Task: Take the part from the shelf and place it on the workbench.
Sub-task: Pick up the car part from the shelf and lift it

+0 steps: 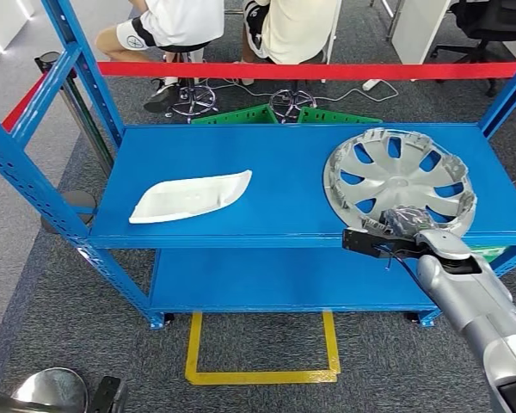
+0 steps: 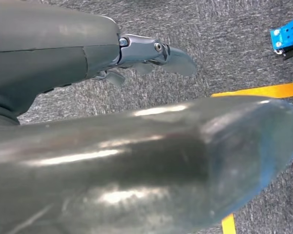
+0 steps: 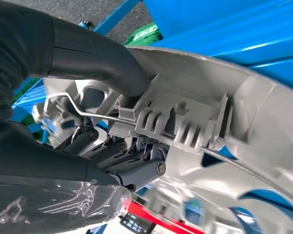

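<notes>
Closest to the camera, the right robot hand (image 1: 398, 225) reaches over the front edge of the blue shelf (image 1: 288, 185) and grips the near rim of the silver wheel cover (image 1: 398, 176); the right wrist view shows its thumb over the rim and its dark fingers (image 3: 137, 168) among the clips inside it. That wheel cover lies flat on the shelf's right end. A white curved part (image 1: 190, 195) rests well apart, toward the left. Hanging over grey carpet, the left robot hand (image 2: 145, 53) holds nothing, fingers extended.

Shelf (image 1: 288, 185) mid free btw parts.
</notes>
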{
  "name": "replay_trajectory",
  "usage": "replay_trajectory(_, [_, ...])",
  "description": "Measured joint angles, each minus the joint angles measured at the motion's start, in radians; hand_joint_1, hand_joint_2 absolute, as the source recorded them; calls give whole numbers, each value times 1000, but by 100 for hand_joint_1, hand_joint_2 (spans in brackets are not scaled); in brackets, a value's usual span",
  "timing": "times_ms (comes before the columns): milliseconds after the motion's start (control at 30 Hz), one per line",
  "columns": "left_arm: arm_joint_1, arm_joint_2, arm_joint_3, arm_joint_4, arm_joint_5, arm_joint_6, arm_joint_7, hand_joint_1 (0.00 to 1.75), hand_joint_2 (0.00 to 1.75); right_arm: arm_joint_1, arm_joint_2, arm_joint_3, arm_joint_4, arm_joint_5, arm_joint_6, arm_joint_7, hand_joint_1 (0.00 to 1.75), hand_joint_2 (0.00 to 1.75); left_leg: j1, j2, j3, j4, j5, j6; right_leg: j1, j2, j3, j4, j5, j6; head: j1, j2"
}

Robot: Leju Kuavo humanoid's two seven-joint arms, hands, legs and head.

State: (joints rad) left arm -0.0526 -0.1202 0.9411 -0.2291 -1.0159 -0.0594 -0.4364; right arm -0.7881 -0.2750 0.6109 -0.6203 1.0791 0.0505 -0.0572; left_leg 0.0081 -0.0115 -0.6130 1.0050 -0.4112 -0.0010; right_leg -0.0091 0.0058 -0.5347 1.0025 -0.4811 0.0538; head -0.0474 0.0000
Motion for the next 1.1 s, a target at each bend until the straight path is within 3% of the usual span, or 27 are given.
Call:
replay_trajectory(100, [1, -1, 3, 0, 1, 1, -4, 0, 0, 31, 0, 3, -69, 19, -7, 17, 175, 175, 0, 0, 0, 0, 0, 0, 0, 0, 0, 0, 0, 0, 0, 0])
replay_trajectory(133, [2, -2, 5, 0, 2, 2, -6, 0, 0, 44, 0, 3, -98, 23, -9, 23, 163, 175, 0, 0, 0, 0, 0, 0, 0, 0, -1, 0, 0, 0, 0, 0])
replay_trajectory(233, [4, -3, 12, 0, 3, 2, -7, 0, 0, 80, -2, 4, -179, 28, 1, 38, 163, 175, 0, 0, -1, 0, 0, 0, 0, 1, -1, 0, 0, 0, 0, 0])
replay_trajectory(267, [4, -4, 15, 0, 3, 3, -8, 0, 0, 90, -2, 4, -202, 29, 9, 41, 175, 175, 0, 0, -1, 0, 0, 0, 0, 1, -2, 0, 0, 0, 0, 0])
replay_trajectory(333, [4, -5, 19, 0, 0, 4, -9, 0, 0, 104, -3, 6, -238, 31, 25, 41, 175, 175, 0, 0, -1, 0, 0, 0, 0, 1, -2, 0, 0, 0, 0, 0])
replay_trajectory(367, [4, -5, 20, 0, -1, 5, -10, 0, 0, 109, -3, 9, -251, 31, 32, 41, 140, 175, 0, 0, -1, 0, 0, 0, 0, 1, -2, 0, 0, 0, 0, 0])
replay_trajectory(467, [5, -6, 24, 0, -4, 6, -12, 0, 0, 120, -4, 16, -274, 30, 40, 41, 10, 175, 0, 0, -2, 0, 0, 0, 0, 0, -3, 0, 0, 0, 0, 0])
replay_trajectory(500, [5, -6, 25, 0, -5, 6, -12, 0, 0, 122, -5, 17, -278, 29, 42, 39, 0, 175, 0, 0, -2, 0, 0, 0, 0, 0, -3, 0, 0, 0, 0, 0])
replay_trajectory(867, [4, -6, 35, 1, -20, 4, -14, 0, 0, 101, -9, 22, -279, -69, 139, 2, 0, 175, 0, 0, -3, 0, 0, 0, 0, 0, -3, 1, 0, 0, 0, 0])
replay_trajectory(1100, [4, -6, 47, 3, -24, 3, -14, 0, 0, 88, -9, 41, -278, -78, 149, 35, 0, 175, 0, 0, -3, 0, 0, 0, 0, 0, -4, 1, 0, 0, 0, 0])
